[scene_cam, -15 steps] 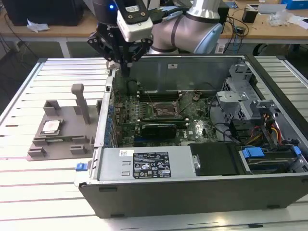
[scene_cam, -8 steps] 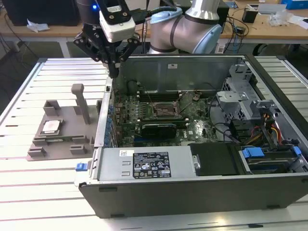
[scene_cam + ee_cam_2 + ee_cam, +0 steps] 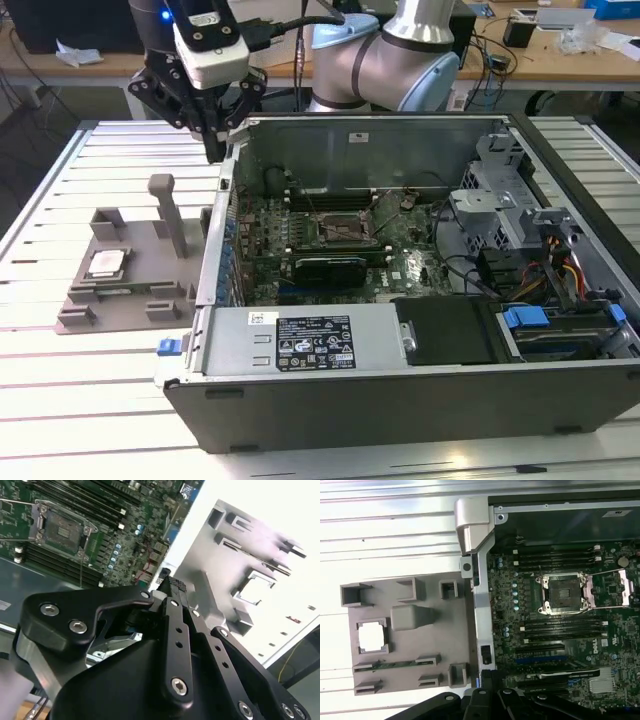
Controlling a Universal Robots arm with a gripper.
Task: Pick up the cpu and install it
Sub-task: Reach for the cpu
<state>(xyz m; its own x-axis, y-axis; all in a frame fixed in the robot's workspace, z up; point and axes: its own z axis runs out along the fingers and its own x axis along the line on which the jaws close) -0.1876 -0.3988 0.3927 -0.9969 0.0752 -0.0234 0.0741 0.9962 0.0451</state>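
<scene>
The cpu is a small square chip with a silver top, lying flat in a recess of the grey plastic fixture block at the exterior view's left. The first wrist view also shows the cpu in its recess, bright and washed out. My gripper hangs above the gap between the fixture and the open computer case's side wall, well above and apart from the chip. Its black fingers meet at the tip, shut and empty. On the motherboard the socket stands open with its metal frame lifted.
The open computer case lies on a slatted metal table. Its tall side wall stands between fixture and motherboard. An upright post rises from the fixture. A black graphics card, cables and drive bays crowd the case.
</scene>
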